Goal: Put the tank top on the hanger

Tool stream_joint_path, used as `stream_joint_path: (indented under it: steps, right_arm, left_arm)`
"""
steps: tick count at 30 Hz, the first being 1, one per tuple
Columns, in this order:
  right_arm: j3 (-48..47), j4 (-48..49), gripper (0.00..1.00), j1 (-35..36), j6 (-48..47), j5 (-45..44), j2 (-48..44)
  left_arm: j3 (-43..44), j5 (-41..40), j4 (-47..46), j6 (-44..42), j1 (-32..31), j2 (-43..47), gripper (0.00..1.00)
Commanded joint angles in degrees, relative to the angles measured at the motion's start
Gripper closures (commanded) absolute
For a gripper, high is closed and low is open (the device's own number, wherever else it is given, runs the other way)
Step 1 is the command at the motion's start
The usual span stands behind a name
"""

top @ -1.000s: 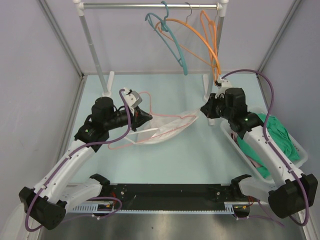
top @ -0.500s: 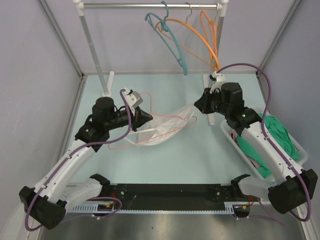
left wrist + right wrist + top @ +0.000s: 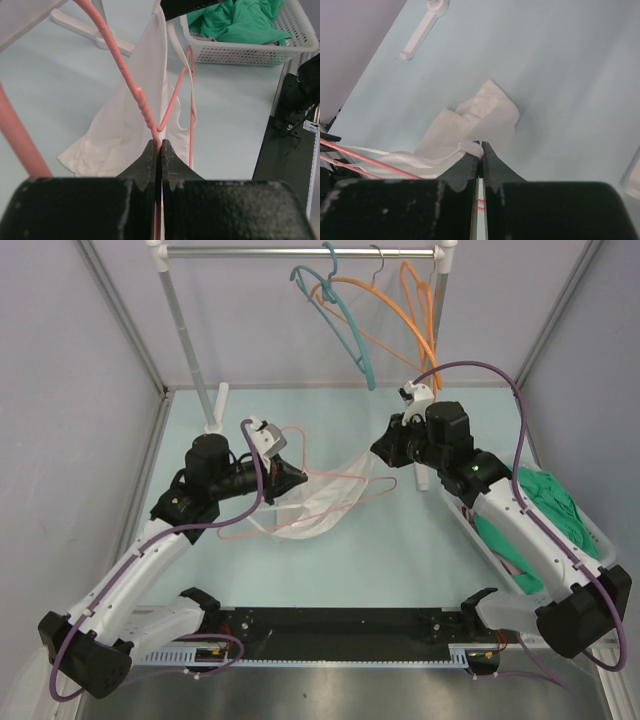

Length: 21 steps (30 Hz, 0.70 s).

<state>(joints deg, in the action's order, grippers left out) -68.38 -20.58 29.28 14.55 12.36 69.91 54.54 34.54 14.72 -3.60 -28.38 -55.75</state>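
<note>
White thin-fabric tank top (image 3: 120, 135) partly dressed on thin pale pink plastic hanger (image 3: 142, 102); threading step in hand.

Left gripper (image 3: 160, 145) is clamped tight on the hanger's slim bar, holding it raised above the light blue table (image 3: 400, 550). Right gripper (image 3: 481, 145) is pinched on an upper edge of the tank top, lifting it just beside the hanger's far shoulder, while the hem drapes onto the table below. One hanger arm appears to run inside the fabric. Judged next: draw the held edge over the free hanger end, without tugging the hanger loose.
</note>
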Motion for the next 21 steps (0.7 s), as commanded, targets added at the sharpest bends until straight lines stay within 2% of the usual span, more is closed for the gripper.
stream_joint_path:
  steps: [1,4,7,8,10,11,14,21]
  right_arm:
    - [-3.07,3.26,0.94,0.34,0.31,-0.67,1.10]
    - [-3.25,3.44,0.92,0.69,0.31,-0.23,2.07]
    - [-2.81,2.83,0.81,0.69,-0.04,-0.58,2.51]
    - [-2.81,2.13,0.66,0.78,-0.48,-0.76,2.60]
    - [-2.81,1.07,0.47,0.69,-1.18,-0.85,2.34]
    - [-2.90,0.02,0.34,0.69,-1.88,-1.19,2.16]
    - [-2.90,-2.44,0.18,0.69,-3.29,-1.99,0.76]
    - [-0.45,-5.61,0.15,-2.99,-6.89,-2.52,-5.04]
  left_arm:
    - [0.21,5.34,-0.83,-1.50,-0.62,0.38,0.97]
    - [0.12,7.99,-0.83,-2.12,-0.88,0.46,0.98]
    - [0.04,9.40,-0.75,-2.73,-0.97,1.16,0.98]
    - [-0.05,9.31,-0.75,-2.99,-0.97,1.25,0.98]
    - [-0.14,9.05,-0.83,-3.17,-0.97,1.60,0.98]
    - [-0.14,8.96,-0.75,-3.26,-0.97,1.52,0.98]
    - [-0.05,8.61,-0.57,-3.35,-0.97,1.43,0.98]
    - [0.04,8.34,0.04,-3.96,-0.97,1.43,0.99]
